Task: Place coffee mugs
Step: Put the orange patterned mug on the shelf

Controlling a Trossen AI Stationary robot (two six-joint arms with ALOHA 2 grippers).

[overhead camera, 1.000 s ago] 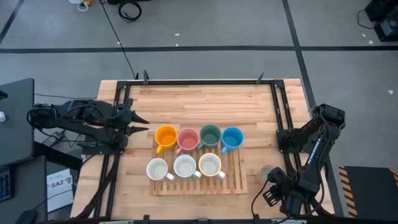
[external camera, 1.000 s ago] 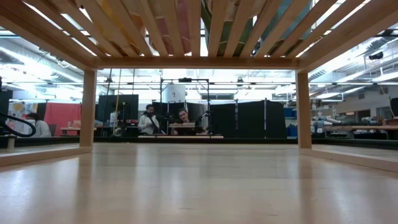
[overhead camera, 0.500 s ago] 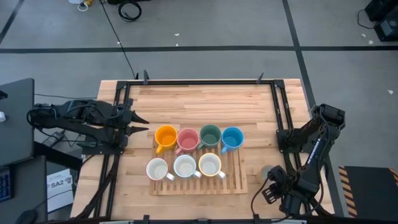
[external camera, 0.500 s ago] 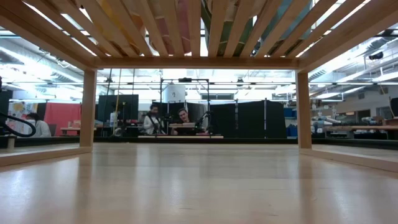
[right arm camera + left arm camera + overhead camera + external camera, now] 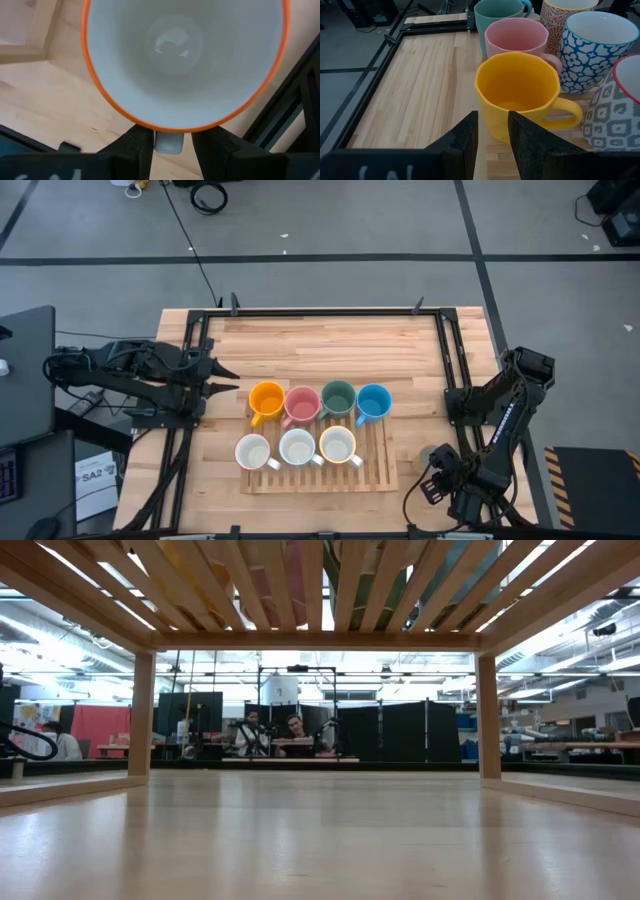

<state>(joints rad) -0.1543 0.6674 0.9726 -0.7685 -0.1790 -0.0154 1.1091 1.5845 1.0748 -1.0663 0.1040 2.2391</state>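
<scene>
1. In the high view, seven coffee mugs were seen on a slatted wooden rack [image 5: 385, 475] on the plank counter [image 5: 320, 345]: a far row of orange mug [image 5: 266, 400], pink mug [image 5: 302, 404], green mug [image 5: 338, 398] and blue mug [image 5: 373, 402], and a near row of three white-lined mugs [image 5: 297, 448]. The left end effector [image 5: 222, 379] was held at the counter's left edge, just beside the orange mug. The right end effector [image 5: 437, 470] was placed at the near right corner, where an eighth mug was largely hidden under the arm.

2. In the low view, the rack's slats were seen from beneath, with the smooth counter surface and people far off in the room; the mugs themselves were partly visible through the gaps.

3. In the left wrist view, the left end effector [image 5: 492, 130] was shown with its fingers slightly parted and nothing between them, the faceted glossy orange mug [image 5: 520, 95] standing just ahead. Patterned mugs beside it were cut off by the edge.

4. In the right wrist view, the right end effector [image 5: 169, 137] was shown straddling the handle of an orange-rimmed mug [image 5: 185, 55] with a glazed white interior; its outer wall was not visible.
</scene>
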